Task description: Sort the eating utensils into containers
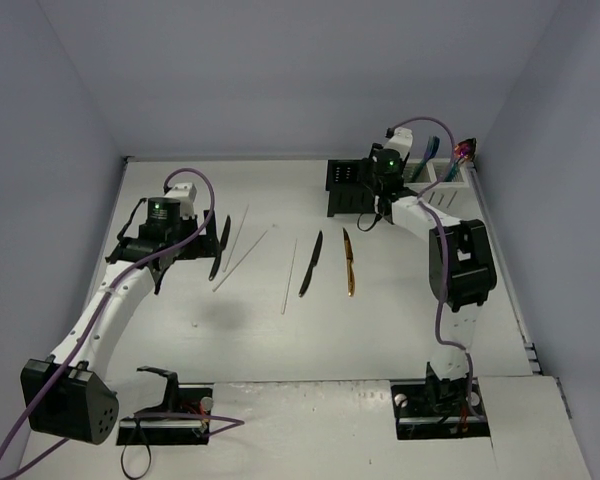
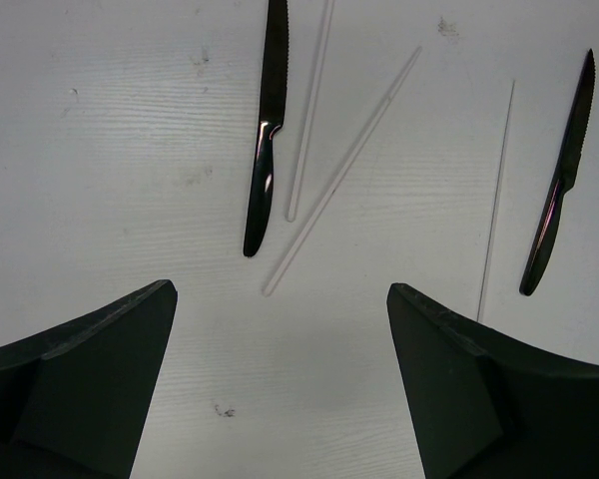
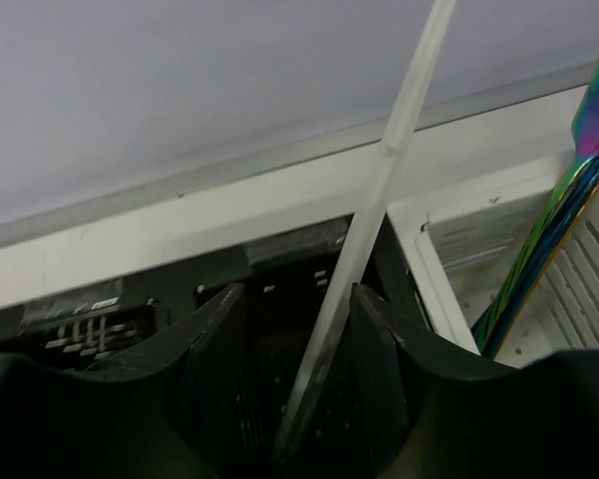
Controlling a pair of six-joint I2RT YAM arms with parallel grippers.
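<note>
White chopstick (image 3: 379, 190): loose between the opening fingers of the right gripper (image 3: 298, 349). It is steep, lower end pointing down into the black caddy (image 1: 348, 188). Likely reason: an upright carry lets the stick drop end-first into a narrow compartment. Which compartment: cannot tell. Tip depth is hidden by the fingers.

White caddy (image 3: 431, 271) sits just right of the black caddy. An iridescent utensil (image 3: 549, 220) stands leaning in it, so it may be for coloured pieces; that is a guess.

Left gripper (image 2: 280, 289): fingers wide apart, holding nothing. It hovers over the table (image 2: 100, 150), well left of the black caddy and nearer the bases.
- Ahead of it lies a black knife (image 2: 265, 150), with two loose chopsticks (image 2: 344, 170) just beside the handle.
- The open stance suits a top-down pinch on the knife. Risk: catching a chopstick too.

Lying flat between that group and the black caddy: a third chopstick (image 2: 496, 190), a second knife (image 2: 559, 190) and a gold knife (image 1: 349, 262). Much sorting remains.
</note>
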